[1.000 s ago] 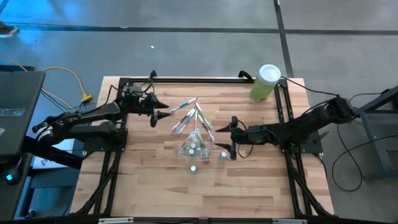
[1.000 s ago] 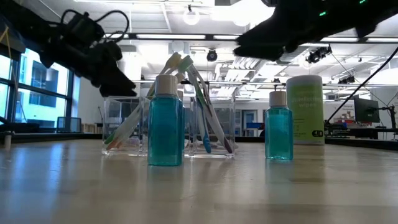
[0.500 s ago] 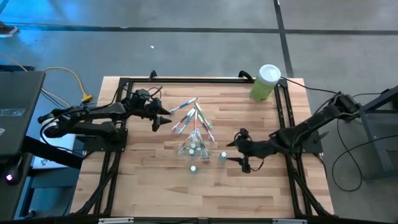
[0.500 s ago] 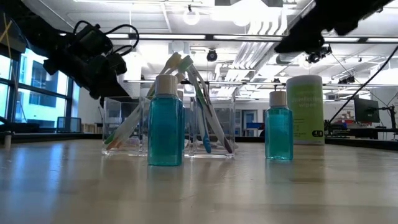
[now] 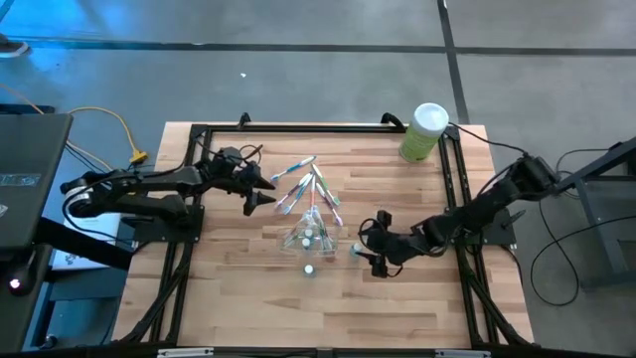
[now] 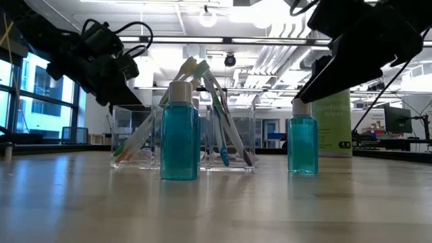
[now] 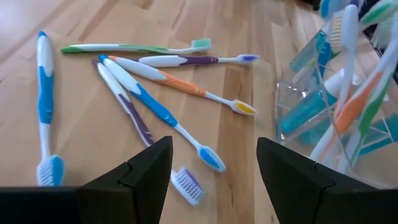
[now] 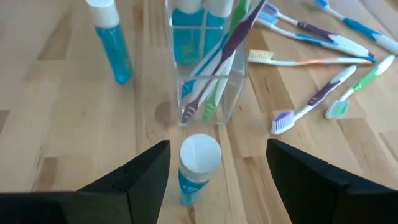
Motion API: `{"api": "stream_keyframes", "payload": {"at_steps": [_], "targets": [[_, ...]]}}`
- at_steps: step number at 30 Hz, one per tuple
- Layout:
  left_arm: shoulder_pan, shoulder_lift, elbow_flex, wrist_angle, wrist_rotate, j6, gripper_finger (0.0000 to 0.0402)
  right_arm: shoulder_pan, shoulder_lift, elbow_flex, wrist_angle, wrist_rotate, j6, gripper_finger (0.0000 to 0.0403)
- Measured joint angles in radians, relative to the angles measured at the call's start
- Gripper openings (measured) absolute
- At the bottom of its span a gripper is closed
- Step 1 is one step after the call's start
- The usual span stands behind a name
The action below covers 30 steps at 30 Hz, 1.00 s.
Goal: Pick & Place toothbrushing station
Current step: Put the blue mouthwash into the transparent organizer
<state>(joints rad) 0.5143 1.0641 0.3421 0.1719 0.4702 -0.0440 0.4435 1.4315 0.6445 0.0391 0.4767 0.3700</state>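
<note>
Two grippers at work, both empty, fingers apart. Right gripper [image 8: 211,180] poised low over small blue-filled bottle with white cap [image 8: 199,167], bottle upright on pale wooden table [image 8: 62,124] and framed between the spread fingers, not yet touched. Just beyond that bottle: clear square plastic holder [image 8: 208,93] with several pastel toothbrushes standing tilted inside; second blue bottle [image 8: 112,43] upright beside the holder; loose toothbrushes scattered on the wood farther off.

Left gripper [image 7: 211,180] hovering above the table, nothing between its fingers. Directly ahead: loose blue-and-white toothbrush [image 7: 158,115], purple-handled one alongside, orange-and-white one beyond, more lying past those. Same clear holder off to one side of this gripper.

Tall green canister with white lid [image 5: 424,131] at far table edge, well apart from both grippers.

Judged step: approach for pick, right gripper on the capped bottle. Next move calls for small descent, centring on the bottle body, closing gently without tipping it against the holder.
</note>
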Motion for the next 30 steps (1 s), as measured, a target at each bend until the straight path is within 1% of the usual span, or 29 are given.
{"api": "stream_keyframes", "payload": {"at_steps": [10, 15, 17, 21, 30], "targets": [[-0.060, 0.000, 0.000, 0.000, 0.000, -0.010, 0.0229, -0.010, 0.002, 0.000, 0.003, -0.014, 0.059, 0.0258], [-0.085, 0.000, 0.000, 0.000, 0.000, -0.009, 0.0229, -0.011, 0.040, 0.000, 0.038, -0.056, 0.073, 0.0258], [-0.092, 0.000, 0.000, 0.000, 0.000, -0.009, 0.0229, -0.011, 0.069, 0.001, 0.079, -0.072, 0.075, 0.0258], [-0.101, 0.000, 0.000, 0.001, 0.000, -0.009, 0.0229, -0.011, 0.112, -0.001, 0.111, -0.064, 0.072, 0.0258], [-0.108, 0.000, 0.000, 0.004, -0.015, -0.016, 0.0229, -0.011, 0.114, 0.000, 0.104, -0.060, 0.072, 0.0258]]}}
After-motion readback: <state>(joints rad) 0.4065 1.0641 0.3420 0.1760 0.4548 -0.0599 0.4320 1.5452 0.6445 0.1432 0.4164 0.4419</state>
